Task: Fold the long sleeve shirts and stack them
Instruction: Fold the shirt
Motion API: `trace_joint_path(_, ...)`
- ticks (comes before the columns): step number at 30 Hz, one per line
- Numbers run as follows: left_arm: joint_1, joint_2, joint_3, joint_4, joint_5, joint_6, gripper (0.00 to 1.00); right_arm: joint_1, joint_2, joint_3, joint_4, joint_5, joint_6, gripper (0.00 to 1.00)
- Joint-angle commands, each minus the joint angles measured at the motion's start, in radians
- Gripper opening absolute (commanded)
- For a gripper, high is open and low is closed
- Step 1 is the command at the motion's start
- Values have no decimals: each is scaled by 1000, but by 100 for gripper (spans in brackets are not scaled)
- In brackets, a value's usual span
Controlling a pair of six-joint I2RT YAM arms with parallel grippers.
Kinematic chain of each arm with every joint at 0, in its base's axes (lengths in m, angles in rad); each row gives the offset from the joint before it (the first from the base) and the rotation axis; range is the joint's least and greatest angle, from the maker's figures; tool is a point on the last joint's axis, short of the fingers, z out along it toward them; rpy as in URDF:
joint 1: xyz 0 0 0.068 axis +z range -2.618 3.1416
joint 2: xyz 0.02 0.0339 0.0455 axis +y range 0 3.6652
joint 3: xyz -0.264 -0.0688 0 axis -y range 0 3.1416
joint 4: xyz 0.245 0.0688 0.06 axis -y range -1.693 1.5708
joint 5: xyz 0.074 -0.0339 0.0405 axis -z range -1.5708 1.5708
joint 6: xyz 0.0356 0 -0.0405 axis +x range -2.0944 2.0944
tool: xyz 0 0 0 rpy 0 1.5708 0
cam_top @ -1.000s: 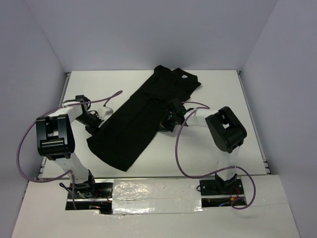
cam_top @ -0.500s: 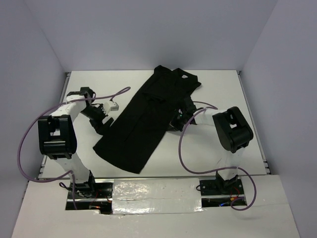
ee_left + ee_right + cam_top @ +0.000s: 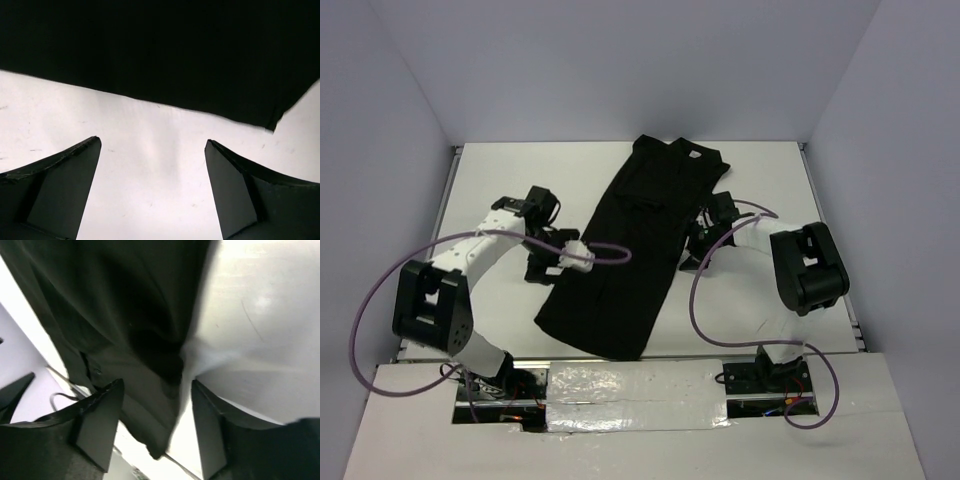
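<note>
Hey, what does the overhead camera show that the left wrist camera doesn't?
Only the overhead view: the whole black shirt lying as a long narrow strip, its white tag at the far end, and the right gripper at its right edge. Only the left wrist view: the left gripper close up, open over bare table, stopping short of the cloth. Both: the shirt's dark edge on the white table.
</note>
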Motion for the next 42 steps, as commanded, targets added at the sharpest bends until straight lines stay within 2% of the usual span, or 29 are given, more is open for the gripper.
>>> trace_joint_path(1, 5, -101, -134, -99, -73, 397, 99, -20, -54, 31, -174, 78, -143, 66)
trace_joint_path(2, 5, -167, -175, -100, -75, 531, 99, -52, -71, 63, -186, 89, -149, 67)
trace_joint_path(3, 5, -204, -267, -75, -73, 578, 99, -77, -97, 80, -203, 110, -149, 69)
trace_joint_path(5, 5, -296, -355, 19, -72, 719, 99, -155, -99, 139, -205, 104, -142, 68)
trace_joint_path(7, 5, -360, -465, 100, -56, 808, 99, -207, -44, 241, -214, 94, -128, 66)
trace_joint_path(12, 1, -373, -619, 290, -85, 837, 96, -296, 201, 546, -283, 146, -100, 63)
trace_joint_path(13, 1, -347, -625, 314, -91, 811, 95, -299, 242, 644, -288, 163, -88, 63)
trace_joint_path(18, -32, -273, -587, 317, -62, 705, 89, -301, 508, 913, -358, 225, -10, 63)
trace_joint_path(21, -63, -243, -575, 320, -46, 628, 76, -309, 641, 1071, -430, 272, 36, 63)
trace_joint_path(22, -71, -227, -573, 318, -41, 599, 67, -313, 662, 1111, -432, 266, 49, 63)
trace_joint_path(25, -95, -191, -567, 303, -15, 548, 60, -313, 716, 1130, -406, 250, 105, 59)
trace_joint_path(26, -109, -184, -558, 289, -6, 536, 59, -313, 736, 1131, -383, 244, 121, 54)
trace_joint_path(27, -118, -178, -549, 274, 23, 521, 57, -313, 747, 1141, -368, 230, 134, 41)
trace_joint_path(28, -130, -169, -539, 239, 43, 480, 46, -315, 759, 1156, -357, 218, 162, 32)
trace_joint_path(29, -155, -166, -518, 223, 65, 456, 35, -315, 789, 1180, -349, 213, 174, 15)
trace_joint_path(31, -181, -155, -500, 214, 129, 363, 0, -315, 825, 1278, -344, 203, 206, 3)
trace_joint_path(33, -221, -134, -489, 225, 143, 314, 0, -318, 881, 1377, -334, 190, 239, 0)
trace_joint_path(38, -267, -80, -475, 268, 142, 252, 0, -310, 978, 1453, -174, 115, 391, 0)
trace_joint_path(41, -353, -48, -421, 326, 183, 139, 0, -301, 1030, 1519, -90, 124, 476, 0)
trace_joint_path(42, -377, -19, -401, 349, 185, 44, 0, -298, 1043, 1529, -62, 120, 506, 0)
